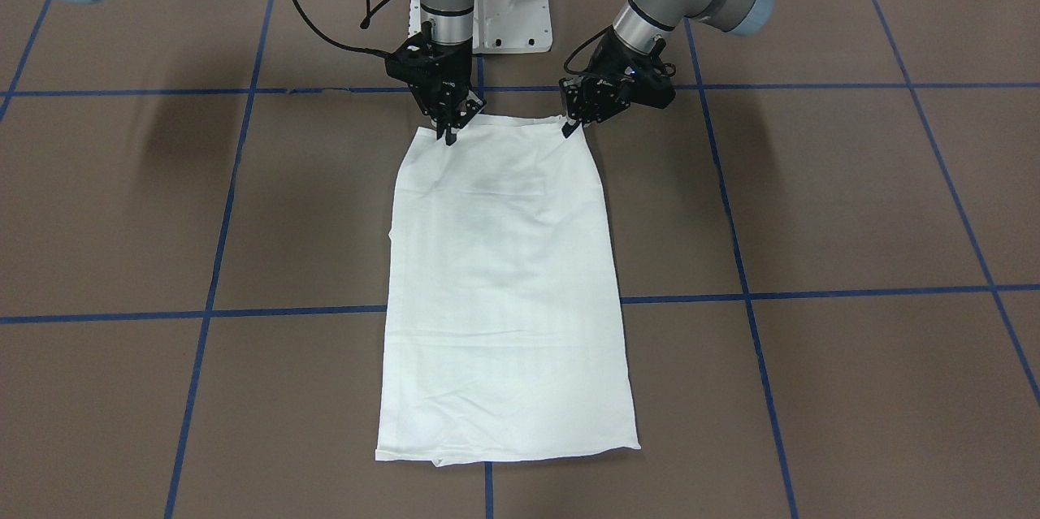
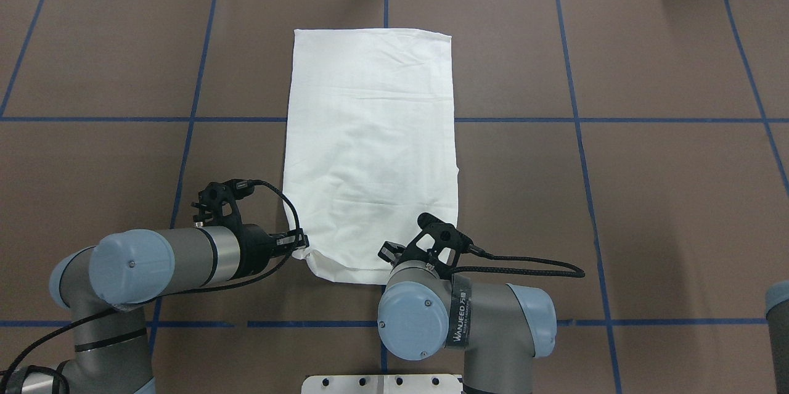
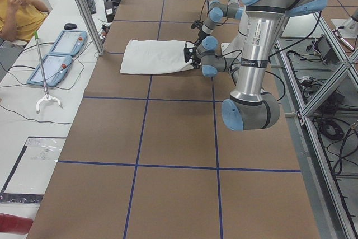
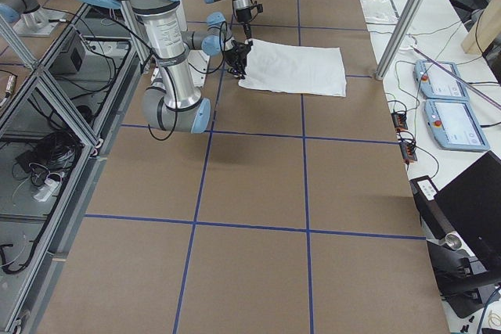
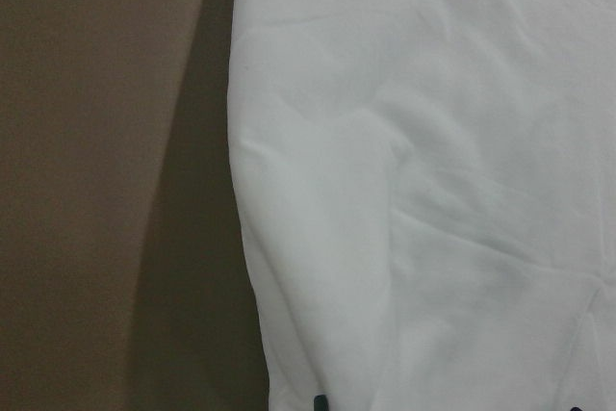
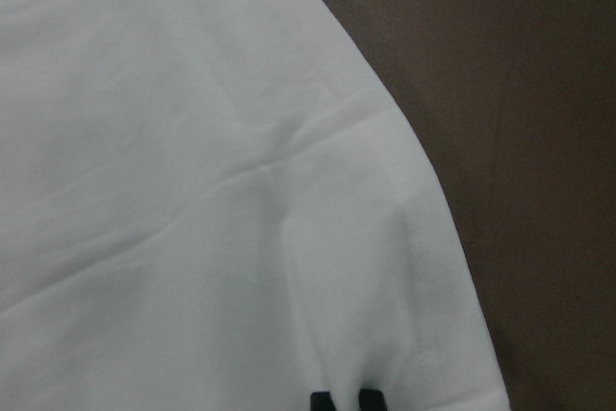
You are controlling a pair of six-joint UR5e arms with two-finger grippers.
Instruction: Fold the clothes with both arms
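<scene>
Both grippers are down at the shirt's [image 1: 504, 283] near edge, one per corner, so that edge can be carried over in one even fold. My left gripper is narrow, tips nearly together and pinching cloth, with a small ridge gathering up to them. My right gripper has its tips a little apart in the wrist view with cloth lying between. It is straddling the corner, not yet clamped, I judge. The shirt lies flat on the table [image 1: 812, 202], running straight ahead of both grippers, far edge well away. It is a long narrow rectangle, no sleeves, collar or print showing. Plain white, soft creases across the middle, slight pucker by my tips. Next, probably: close right, lift both together.
</scene>
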